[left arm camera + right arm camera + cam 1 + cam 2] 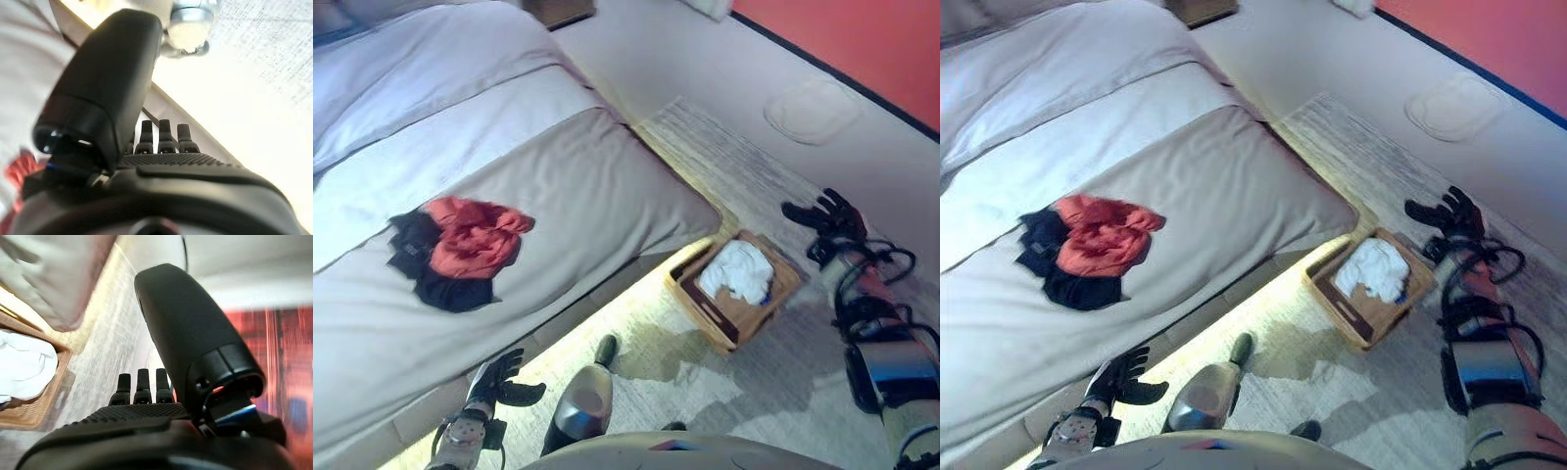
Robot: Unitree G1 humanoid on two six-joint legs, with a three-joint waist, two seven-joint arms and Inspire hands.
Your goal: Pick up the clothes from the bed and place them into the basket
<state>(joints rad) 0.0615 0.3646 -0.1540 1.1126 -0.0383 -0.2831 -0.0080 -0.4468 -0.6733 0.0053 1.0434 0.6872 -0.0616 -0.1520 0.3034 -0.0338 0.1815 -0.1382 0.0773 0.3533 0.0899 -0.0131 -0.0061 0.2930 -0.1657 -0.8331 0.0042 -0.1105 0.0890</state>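
In the left eye view a crumpled heap of clothes (458, 250) lies on the bed (597, 186), towards its near left part: a red garment (470, 237) bunched on top of a black garment (435, 279) that sticks out at the left and near sides. On the rug (744, 176) just right of the bed's near corner stands a wooden basket (781, 294) with a white cloth (737, 271) inside it. The left hand (499, 382) hangs low beside the bed's near edge, fingers spread and straight, holding nothing and well apart from the clothes. The right hand (827, 217) hovers right of the basket, fingers straight and splayed, empty.

The right eye view shows the same layout: the heap on the bed, the basket on the floor between bed and right hand.

In the left wrist view the left hand's thumb stands out from the palm and its fingers (165, 134) point straight out, touching nothing; a scrap of red cloth shows at the edge.

In the right wrist view the right hand's fingers (143, 384) are straight and apart from the thumb, empty, with the basket and its white cloth off to the side.
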